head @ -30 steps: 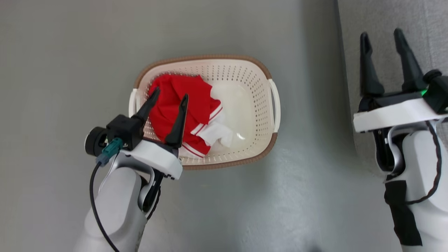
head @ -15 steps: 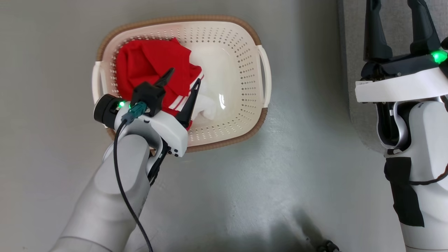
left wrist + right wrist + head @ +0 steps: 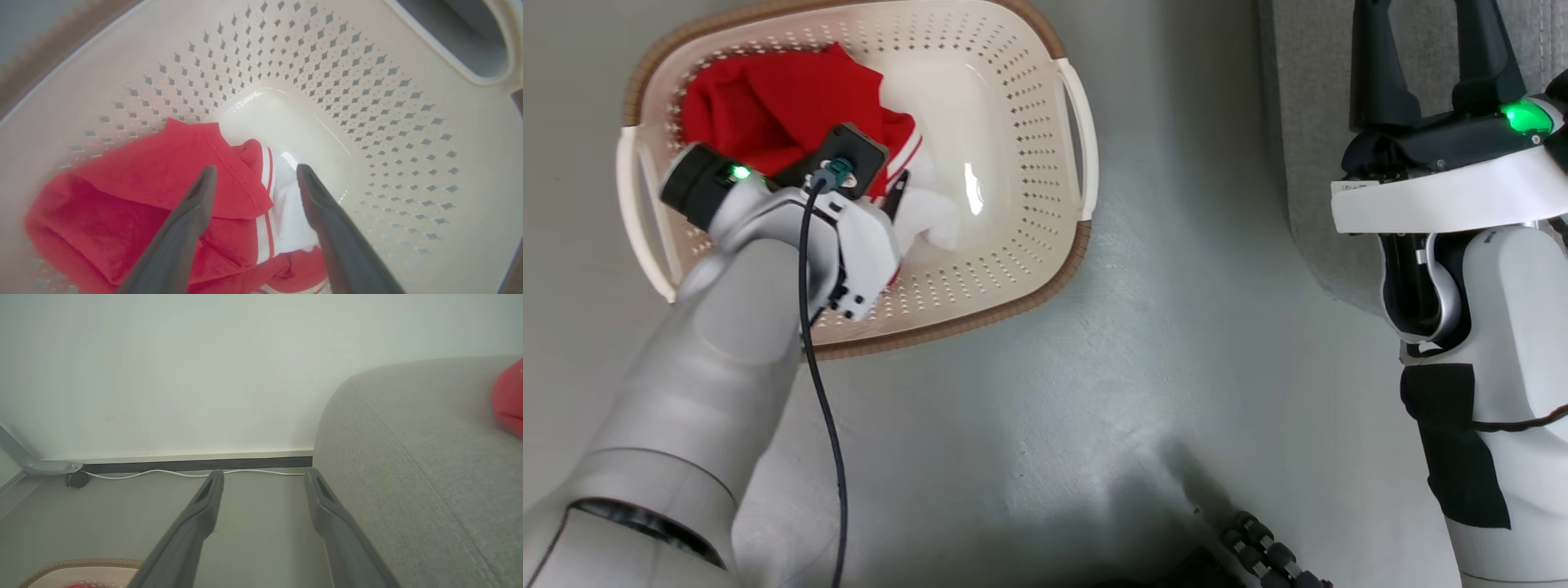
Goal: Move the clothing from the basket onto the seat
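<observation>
Since a second ago the left arm has dropped from above the basket's near rim down into it, and the head camera has swung, so the whole scene sits further left in the head view. Largest is the grey seat (image 3: 1307,122), along the right; a red thing (image 3: 508,400) lies on it at the right wrist view's edge. On the floor (image 3: 1094,367) just beside the seat stands the basket (image 3: 1029,163), and the shirt (image 3: 768,106) is bunched in its left half, white trim toward the middle, with the glossy bottom bare on the right. The left gripper (image 3: 257,171) points down inside, jaws spread wide astride the shirt's striped edge and gripping nothing; whether the tips touch the cloth I cannot tell. The right gripper (image 3: 1425,49) hangs by the seat's edge, jaws wide apart and empty.
</observation>
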You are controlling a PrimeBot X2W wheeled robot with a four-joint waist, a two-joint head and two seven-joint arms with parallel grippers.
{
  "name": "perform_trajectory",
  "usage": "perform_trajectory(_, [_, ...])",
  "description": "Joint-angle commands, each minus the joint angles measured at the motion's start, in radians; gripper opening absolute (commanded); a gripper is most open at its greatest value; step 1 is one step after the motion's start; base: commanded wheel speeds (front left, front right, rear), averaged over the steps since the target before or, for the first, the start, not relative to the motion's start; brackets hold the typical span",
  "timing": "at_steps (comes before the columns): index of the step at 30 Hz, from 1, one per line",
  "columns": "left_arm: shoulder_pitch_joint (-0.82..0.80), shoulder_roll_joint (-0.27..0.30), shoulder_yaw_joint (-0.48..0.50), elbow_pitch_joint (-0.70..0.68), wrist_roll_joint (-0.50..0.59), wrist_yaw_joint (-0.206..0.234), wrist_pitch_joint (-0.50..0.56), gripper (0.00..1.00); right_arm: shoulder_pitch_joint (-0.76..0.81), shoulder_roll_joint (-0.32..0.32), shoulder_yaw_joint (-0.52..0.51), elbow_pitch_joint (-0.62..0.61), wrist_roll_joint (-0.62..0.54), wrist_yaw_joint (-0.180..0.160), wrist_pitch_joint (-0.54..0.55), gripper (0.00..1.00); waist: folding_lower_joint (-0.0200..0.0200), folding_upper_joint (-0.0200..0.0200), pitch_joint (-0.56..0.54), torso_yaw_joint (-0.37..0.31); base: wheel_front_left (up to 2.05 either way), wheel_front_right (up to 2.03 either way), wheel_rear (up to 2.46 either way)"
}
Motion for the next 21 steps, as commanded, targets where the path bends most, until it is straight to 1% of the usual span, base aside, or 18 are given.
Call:
perform_trajectory(1, [-0.016, 0.026, 0.000, 0.006, 0.014, -0.001, 0.006, 1.00, 0.016, 0.007, 0.014, -0.032, 0.011, 0.003, -0.006, 1.00, 0.0000, 0.0000, 0.015, -0.016, 0.00, 0.00, 0.00])
perform_trajectory(4, [-0.053, 0.046, -0.033, 0.048, 0.039, -0.001, 0.052, 1.00, 0.015, 0.007, 0.021, -0.034, 0.025, 0.003, -0.006, 1.00, 0.0000, 0.0000, 0.029, -0.029, 0.00, 0.00, 0.00])
perform_trajectory(6, [-0.072, 0.058, -0.059, 0.062, 0.064, 0.009, 0.068, 1.00, 0.015, 0.007, 0.023, -0.037, 0.034, 0.003, -0.006, 1.00, 0.0000, 0.0000, 0.035, -0.035, 0.00, 0.00, 0.00])
perform_trajectory(11, [-0.110, 0.081, -0.105, 0.088, 0.107, 0.037, 0.153, 1.00, 0.017, 0.007, 0.030, -0.042, 0.050, 0.003, -0.006, 1.00, 0.0000, 0.0000, 0.054, -0.046, 0.00, 0.00, 0.00])
perform_trajectory(17, [-0.131, 0.098, -0.128, 0.100, 0.120, 0.054, 0.238, 1.00, 0.020, 0.007, 0.036, -0.048, 0.062, 0.003, -0.006, 1.00, 0.0000, 0.0000, 0.069, -0.057, 0.00, 0.00, 0.00])
perform_trajectory(21, [-0.134, 0.113, -0.134, 0.103, 0.118, 0.060, 0.264, 1.00, 0.022, 0.007, 0.040, -0.054, 0.071, 0.003, -0.006, 1.00, 0.0000, 0.0000, 0.077, -0.063, 0.00, 0.00, 0.00])
